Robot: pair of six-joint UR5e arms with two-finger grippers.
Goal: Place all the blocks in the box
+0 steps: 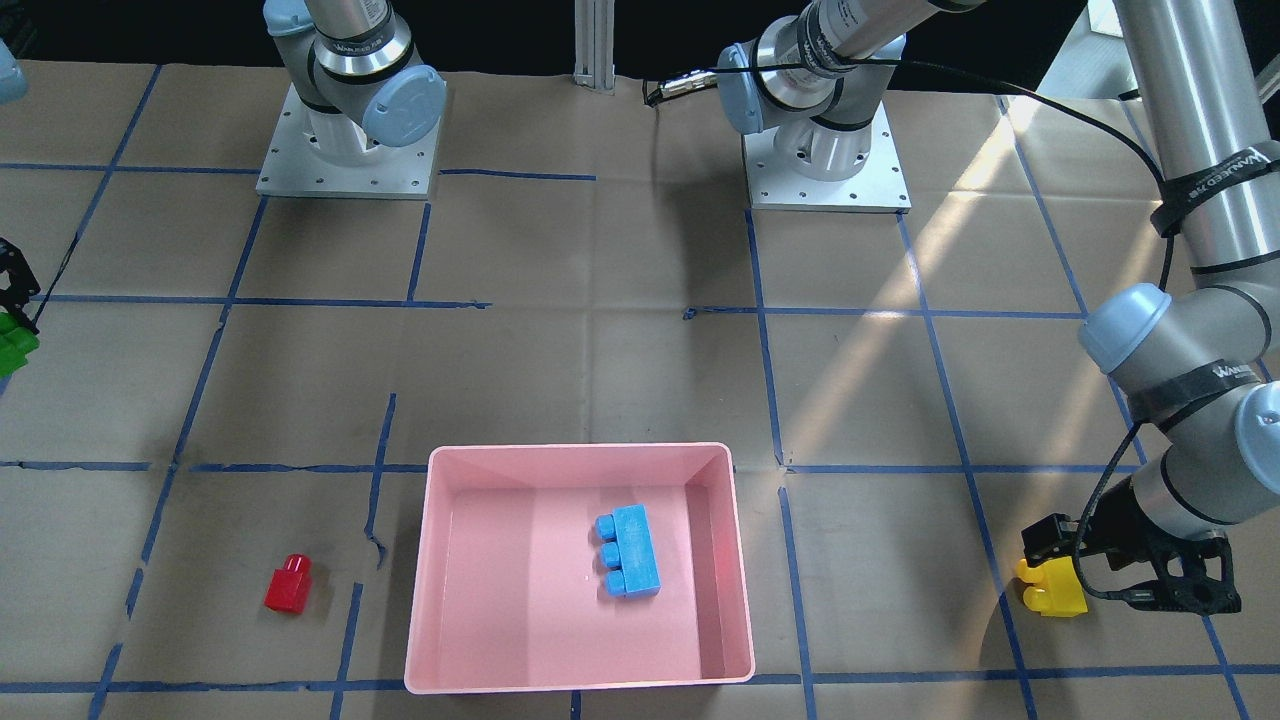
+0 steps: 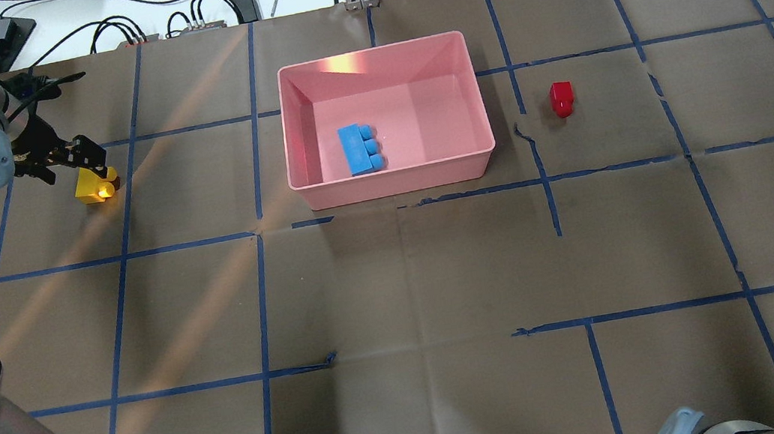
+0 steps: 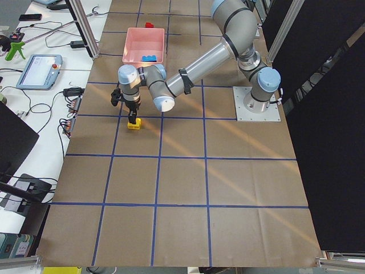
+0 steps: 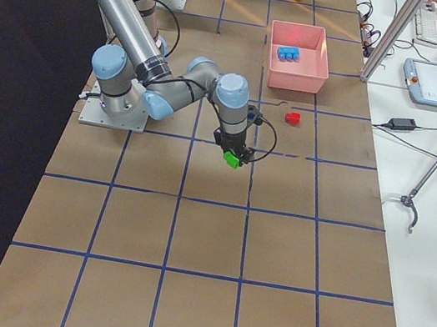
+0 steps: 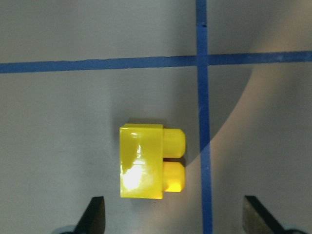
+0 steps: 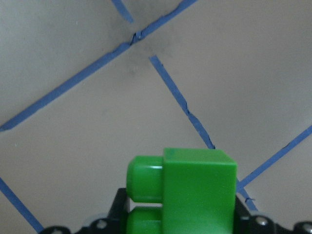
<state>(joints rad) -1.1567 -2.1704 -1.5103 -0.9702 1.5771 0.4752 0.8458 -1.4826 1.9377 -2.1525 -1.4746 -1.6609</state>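
Blue block boxed, three blocks outside the box, each arm at one.

The blue block lies on its side on the floor of the pink box, studs pointing sideways, roughly mid-box. The red block sits alone on the paper-covered table near the box, on the right arm's side, nothing touching it. The yellow block is on the table well out on the left arm's side; the left gripper hangs right at it, fingers spread wide with no contact seen in the wrist view. The right gripper is clamped on the green block, studs sticking out sideways, well away from the box. Green is clear of the table. Blue tape lines grid the surface.
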